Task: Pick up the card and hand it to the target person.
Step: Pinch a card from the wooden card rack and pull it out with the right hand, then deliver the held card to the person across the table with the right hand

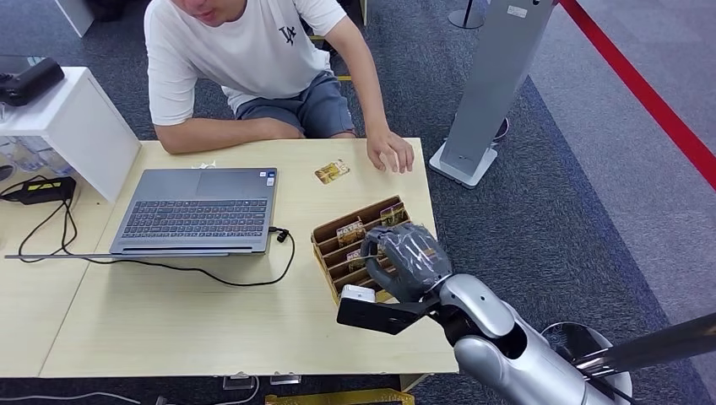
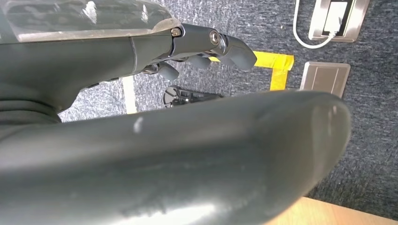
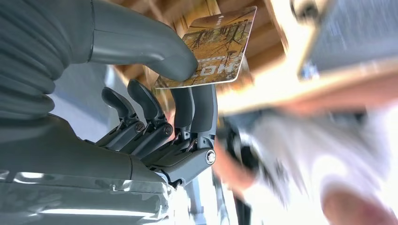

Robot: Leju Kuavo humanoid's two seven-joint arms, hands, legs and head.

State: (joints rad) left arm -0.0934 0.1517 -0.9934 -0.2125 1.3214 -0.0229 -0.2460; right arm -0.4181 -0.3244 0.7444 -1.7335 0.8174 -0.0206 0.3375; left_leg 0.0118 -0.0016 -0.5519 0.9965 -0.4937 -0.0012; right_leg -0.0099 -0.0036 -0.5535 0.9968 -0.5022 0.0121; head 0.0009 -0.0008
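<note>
Right hand [image 1: 405, 257] over the slotted card holder [image 1: 333, 253], thumb [image 3: 155, 51] and fingers clamped on the card [image 3: 213, 47], so lift straight up clear of the slots, then carry toward 12 o'clock to the person's hand [image 1: 390, 150]; left hand [image 2: 206, 47] fingers nearly straight, holding nothing.

An open grey laptop [image 1: 198, 211] sits on the pale wooden table [image 1: 169, 321], well to the left of the hand, its black cable [image 1: 211, 272] trailing across the tabletop. A white box-shaped stand [image 1: 72, 126] lies farther left; a grey metal floor post [image 1: 490, 84] rises beyond the hand, near the table's far corner.
</note>
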